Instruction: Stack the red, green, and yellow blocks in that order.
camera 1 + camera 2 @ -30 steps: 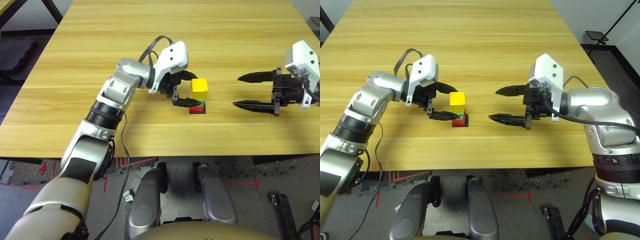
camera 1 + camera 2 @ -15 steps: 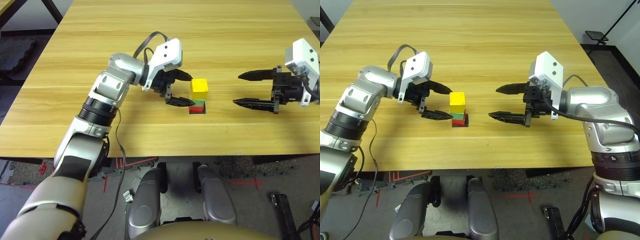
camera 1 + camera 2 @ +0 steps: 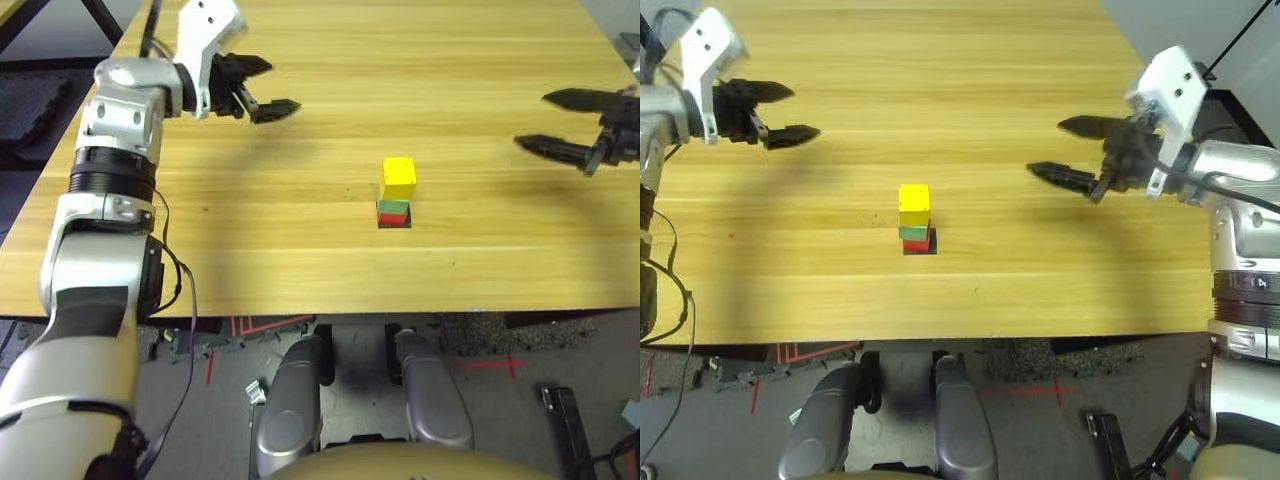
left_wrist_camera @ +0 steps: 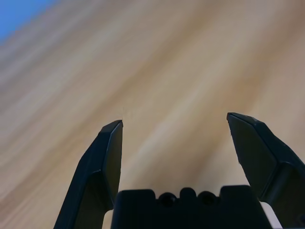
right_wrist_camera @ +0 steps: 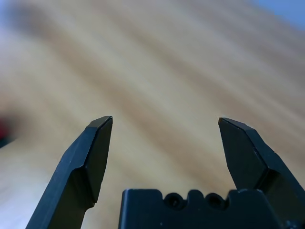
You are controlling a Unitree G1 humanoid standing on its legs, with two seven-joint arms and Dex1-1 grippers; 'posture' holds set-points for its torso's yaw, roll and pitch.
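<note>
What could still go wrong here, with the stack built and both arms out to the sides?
1. The yellow block looks set a little off from the green block and red block beneath it, so a jolt to the table might topple the stack.
2. The left gripper and right gripper both hang open above the table, pointing inward; a low sweep back toward the middle could clip the stack.

Three blocks: one yellow block [image 3: 398, 172], one green block [image 3: 393, 207], one red block [image 3: 392, 217]; my two pincers, left pincer [image 3: 272, 87] and right pincer [image 3: 1057, 149]; one counter [image 3: 300, 210].
</note>
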